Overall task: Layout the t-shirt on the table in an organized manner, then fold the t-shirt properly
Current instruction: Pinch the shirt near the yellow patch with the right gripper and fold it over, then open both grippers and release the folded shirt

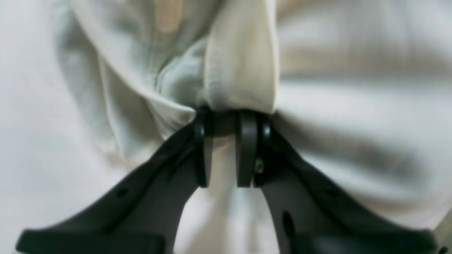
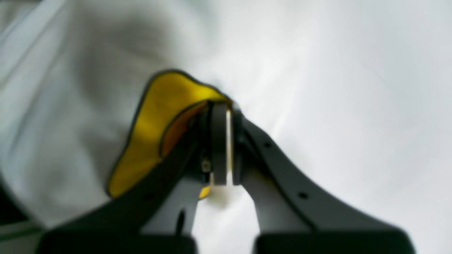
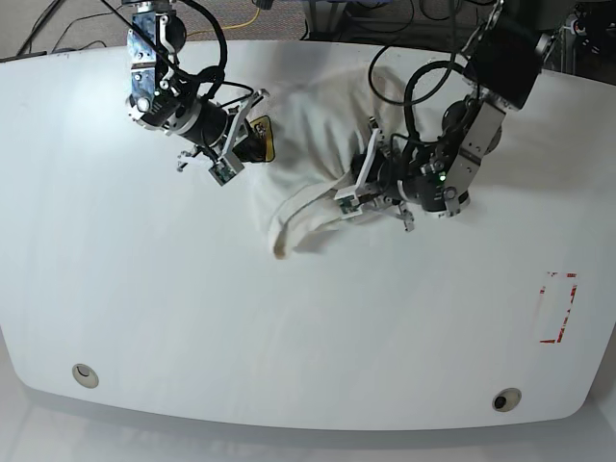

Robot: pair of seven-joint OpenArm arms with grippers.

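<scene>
one bunched t-shirt held by two grippers

the t-shirt (image 3: 310, 159) is one soft, cream-white cotton heap in the upper middle of the base view, crumpled rather than flat, with a rolled fold trailing down toward the frame's centre. a patch of its yellow graphic with a dark outline shows at the heap's left edge.

two arms reach into it. the right gripper (image 2: 226, 141), at the upper left of the base view, is clamped on the cloth right at the yellow print; its dark jaws stand almost together with only a thin sliver of fabric between them. the left gripper (image 1: 226, 148), just right of the heap in the base view, pinches a thick gathered fold of plain cream fabric between its two dark rounded pads.

the table (image 3: 289, 327) is glossy white with curved edges, two round grommet holes near the lower edge and one red-outlined rectangle at the right.

only the wrist views show the grip itself; only the base view shows the whole shirt and tabletop. both wrist views are blurred.
</scene>
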